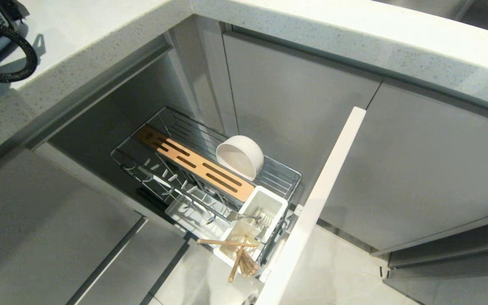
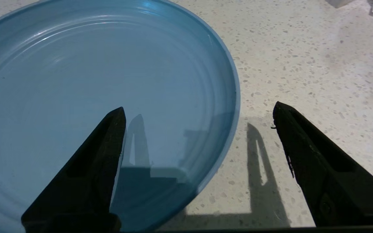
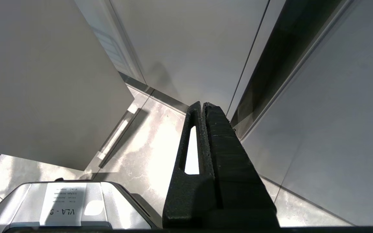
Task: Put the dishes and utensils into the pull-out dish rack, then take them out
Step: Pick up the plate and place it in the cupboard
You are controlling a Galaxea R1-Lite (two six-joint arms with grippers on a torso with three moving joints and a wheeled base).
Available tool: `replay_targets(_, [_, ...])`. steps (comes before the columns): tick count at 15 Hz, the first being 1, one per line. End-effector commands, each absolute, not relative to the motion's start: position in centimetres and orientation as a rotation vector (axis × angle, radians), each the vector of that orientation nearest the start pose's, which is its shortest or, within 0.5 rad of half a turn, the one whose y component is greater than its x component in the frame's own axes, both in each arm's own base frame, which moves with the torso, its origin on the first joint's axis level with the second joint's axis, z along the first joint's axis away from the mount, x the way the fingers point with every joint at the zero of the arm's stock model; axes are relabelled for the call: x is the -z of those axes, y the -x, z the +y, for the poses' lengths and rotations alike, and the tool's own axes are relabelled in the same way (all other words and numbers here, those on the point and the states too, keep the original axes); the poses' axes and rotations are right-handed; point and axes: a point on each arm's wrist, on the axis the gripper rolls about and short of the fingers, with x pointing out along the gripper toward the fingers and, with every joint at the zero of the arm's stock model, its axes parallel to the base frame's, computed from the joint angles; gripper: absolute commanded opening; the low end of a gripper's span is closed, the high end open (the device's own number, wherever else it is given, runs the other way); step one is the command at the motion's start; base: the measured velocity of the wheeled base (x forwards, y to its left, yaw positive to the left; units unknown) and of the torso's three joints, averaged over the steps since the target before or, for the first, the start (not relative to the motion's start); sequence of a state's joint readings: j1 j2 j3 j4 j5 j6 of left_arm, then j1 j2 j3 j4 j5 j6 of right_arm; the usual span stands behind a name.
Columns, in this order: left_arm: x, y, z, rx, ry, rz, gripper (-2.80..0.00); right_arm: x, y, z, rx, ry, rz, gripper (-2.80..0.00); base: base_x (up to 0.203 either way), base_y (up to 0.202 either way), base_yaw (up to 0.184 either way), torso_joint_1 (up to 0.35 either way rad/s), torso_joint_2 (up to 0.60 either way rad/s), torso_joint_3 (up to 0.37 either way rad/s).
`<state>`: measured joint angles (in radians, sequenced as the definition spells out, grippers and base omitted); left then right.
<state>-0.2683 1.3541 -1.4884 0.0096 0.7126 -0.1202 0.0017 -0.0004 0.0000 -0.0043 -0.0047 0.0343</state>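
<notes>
While the left gripper (image 2: 199,110) hangs above the speckled countertop (image 2: 303,64), its two black fingers (image 2: 102,155) stand wide apart and grip nothing. One finger lies over the inner face of the light-blue plate (image 2: 92,81); the other lies over bare countertop just beyond the plate's rim. The plate rests flat on the countertop, and finger shadows fall across its rim and the stone beside it.

The right gripper (image 3: 203,105) is parked low beside the cabinet fronts (image 3: 189,48), pointing toward the tiled floor (image 3: 141,152) — its fingers are pressed together with nothing between them.

Neither gripper's fingers appear in the head view. That view shows the pull-out dish rack (image 1: 210,169) drawn out from the corner cabinet, its tall pale front panel (image 1: 316,203) standing edge-on to the camera. Rack contents:

- White bowl (image 1: 240,156) — tipped on its side on the wire grid, beside the slotted wooden strip (image 1: 195,163), mouth toward the strip.
- Chopsticks (image 1: 239,258) — standing in the white utensil cup (image 1: 256,222) at the panel end, tips fanned outward over the cup's edge, one lying crosswise.
- Silver cutlery (image 1: 248,217) — in the same cup, in the compartment nearer the bowl.

The upright prongs (image 1: 167,176) along the rack's other side hold nothing.
</notes>
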Motion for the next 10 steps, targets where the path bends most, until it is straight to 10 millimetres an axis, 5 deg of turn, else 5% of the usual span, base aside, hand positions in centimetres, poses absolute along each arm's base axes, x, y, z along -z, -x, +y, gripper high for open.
replay_targets(1, [-40.3, -19.8, -3.7, -0.448, 0.176, -0.133, 0.00, -7.5, 2.3, 0.0, 0.004, -0.034, -0.008, -2.80, 0.000, 0.000, 0.000, 0.000, 0.00, 0.000])
replay_targets(10, [-39.8, -21.0, -3.7, -0.461, 0.162, -0.106, 0.00, -7.5, 2.3, 0.0, 0.001, -0.034, -0.008, -2.80, 0.000, 0.000, 0.000, 0.000, 0.00, 0.000])
